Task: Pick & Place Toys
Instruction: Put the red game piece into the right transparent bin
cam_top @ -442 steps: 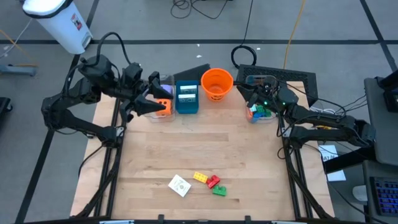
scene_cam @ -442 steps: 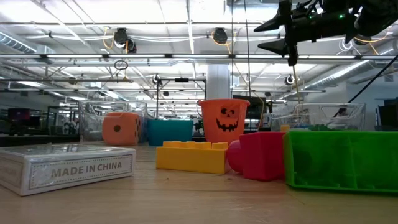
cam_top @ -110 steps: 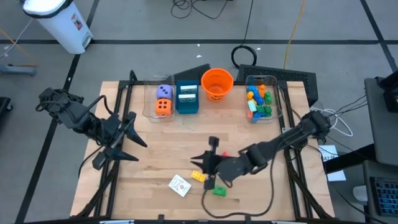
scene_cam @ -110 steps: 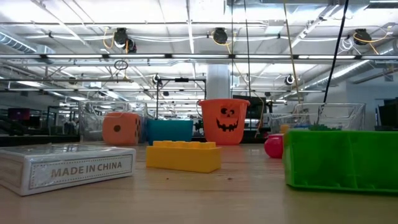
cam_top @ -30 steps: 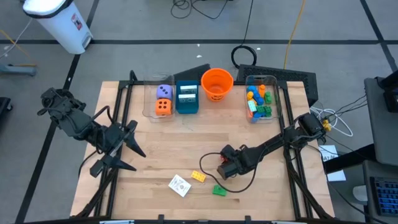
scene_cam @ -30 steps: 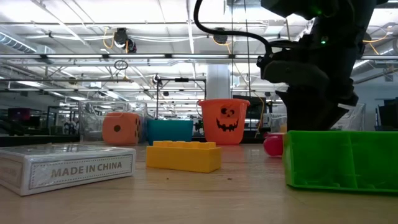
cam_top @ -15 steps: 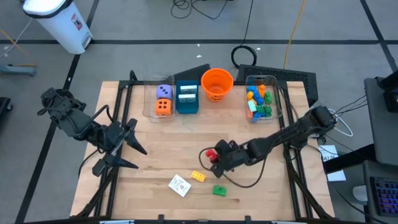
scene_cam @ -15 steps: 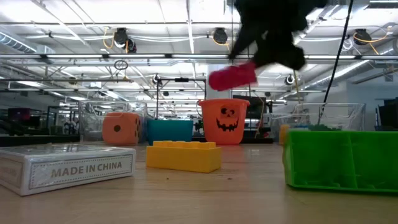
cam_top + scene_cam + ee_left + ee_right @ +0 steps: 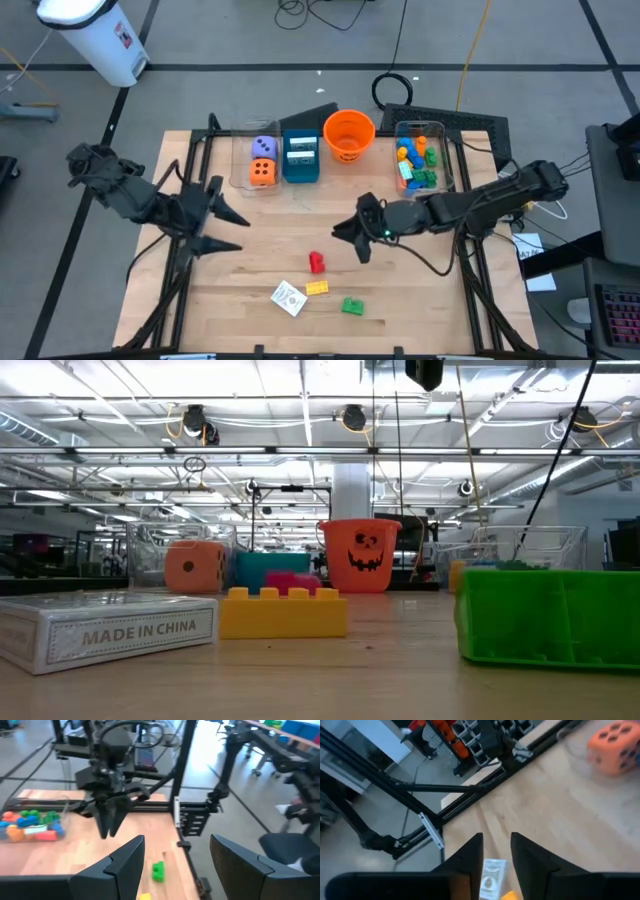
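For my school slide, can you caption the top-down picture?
Right gripper hovers empty above a red brick lying near the yellow brick, green brick and card.

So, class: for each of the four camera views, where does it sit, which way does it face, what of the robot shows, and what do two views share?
High view: above the table, looking straight down; shows both arms, left gripper and right gripper.
Low view: at table-top height, facing the room across the yellow brick; only a dark arm part at the top edge.
Left wrist view: on the left arm, facing the right gripper; own fingers apart.
Right wrist view: on the right arm, facing the orange die; own fingers.
Shared: high and left wrist views both show the green brick.
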`<action>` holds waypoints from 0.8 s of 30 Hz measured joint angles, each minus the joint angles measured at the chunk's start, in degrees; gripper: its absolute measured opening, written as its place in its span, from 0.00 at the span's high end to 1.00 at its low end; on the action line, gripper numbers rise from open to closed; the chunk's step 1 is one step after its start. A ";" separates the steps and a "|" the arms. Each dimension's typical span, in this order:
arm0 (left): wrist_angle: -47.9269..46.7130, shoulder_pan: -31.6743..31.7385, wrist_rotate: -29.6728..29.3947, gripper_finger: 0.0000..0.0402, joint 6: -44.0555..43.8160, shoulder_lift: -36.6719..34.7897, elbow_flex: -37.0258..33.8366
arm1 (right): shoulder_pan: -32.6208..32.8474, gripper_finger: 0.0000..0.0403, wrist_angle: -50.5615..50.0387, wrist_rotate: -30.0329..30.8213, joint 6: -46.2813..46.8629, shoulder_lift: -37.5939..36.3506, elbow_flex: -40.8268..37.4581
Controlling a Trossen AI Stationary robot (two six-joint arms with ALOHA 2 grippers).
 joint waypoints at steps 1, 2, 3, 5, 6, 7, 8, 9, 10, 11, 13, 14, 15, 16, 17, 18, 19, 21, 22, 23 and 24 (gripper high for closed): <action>0.00 0.53 -0.12 0.42 0.00 0.34 0.00 | -0.16 0.80 -0.46 0.02 -1.48 -0.37 0.00; 0.10 1.14 -0.19 0.42 -0.09 0.59 0.00 | -0.33 0.81 -0.68 0.01 -2.82 -0.49 0.00; 0.08 1.73 -0.28 0.42 -0.35 0.90 0.00 | -0.46 0.82 -0.73 0.00 -4.10 -0.49 0.00; 0.12 2.89 -0.55 0.42 -0.88 1.56 0.00 | -0.59 0.83 -1.26 -0.03 -6.06 -0.41 0.00; 0.10 3.35 -0.55 0.42 -1.15 1.97 0.00 | -0.61 0.83 -1.24 -0.02 -6.67 -0.27 0.00; 0.19 3.88 -0.57 0.42 -1.87 2.38 0.00 | -0.66 0.84 -1.00 0.00 -7.26 0.06 0.00; 0.25 4.43 -0.57 0.42 -2.48 2.85 0.00 | -0.82 0.84 -0.77 -0.02 -7.79 0.36 0.00; 0.63 5.08 -0.59 0.42 -2.85 3.44 0.00 | -0.83 0.84 -0.83 -0.02 -8.18 0.65 0.00; 1.51 5.72 -0.57 0.42 -3.07 4.18 0.00 | -0.83 0.84 -0.99 -0.04 -8.55 0.85 0.00; 2.55 6.32 -0.57 0.42 -3.15 4.95 0.00 | -0.83 0.84 -1.06 -0.09 -8.73 0.92 0.00; 4.88 7.28 -0.57 0.42 -2.78 6.29 0.00 | -0.83 0.84 -0.92 -0.07 -9.38 0.79 0.00; 6.25 7.58 -0.57 0.42 -2.31 6.74 0.00 | -0.83 0.84 -0.81 -0.03 -9.58 0.70 0.00; 7.86 7.88 -0.57 0.42 -1.94 7.15 0.00 | -0.83 0.84 -0.78 -0.04 -9.57 0.69 0.00; 9.52 8.26 -0.59 0.42 -1.56 7.47 0.00 | -0.83 0.84 -0.80 -0.04 -9.42 0.74 0.00; 11.22 8.66 -0.55 0.42 -1.20 7.72 0.00 | -0.83 0.84 -0.82 -0.02 -9.36 0.82 0.00; 12.45 8.97 -0.52 0.42 -0.69 7.95 0.00 | -0.87 0.84 -0.86 -0.04 -9.40 0.86 0.00; 13.30 9.19 -0.49 0.42 -0.31 8.17 0.00 | -1.12 0.84 -0.80 -0.18 -9.83 0.84 0.00; 14.07 9.79 -0.53 0.42 -0.18 8.44 0.00 | -1.48 0.84 -0.48 -1.95 -12.29 0.74 0.00; 14.07 10.06 -0.53 0.42 -0.22 8.45 0.00 | -1.60 0.84 -0.46 -4.12 -14.06 0.73 0.00; 14.08 10.26 -0.55 0.42 -0.42 8.44 0.00 | -1.64 0.84 -0.52 -6.43 -15.69 0.76 0.00; 14.19 10.49 -0.54 0.42 -0.59 8.40 0.00 | -1.59 0.84 -0.68 -8.88 -17.09 0.80 0.00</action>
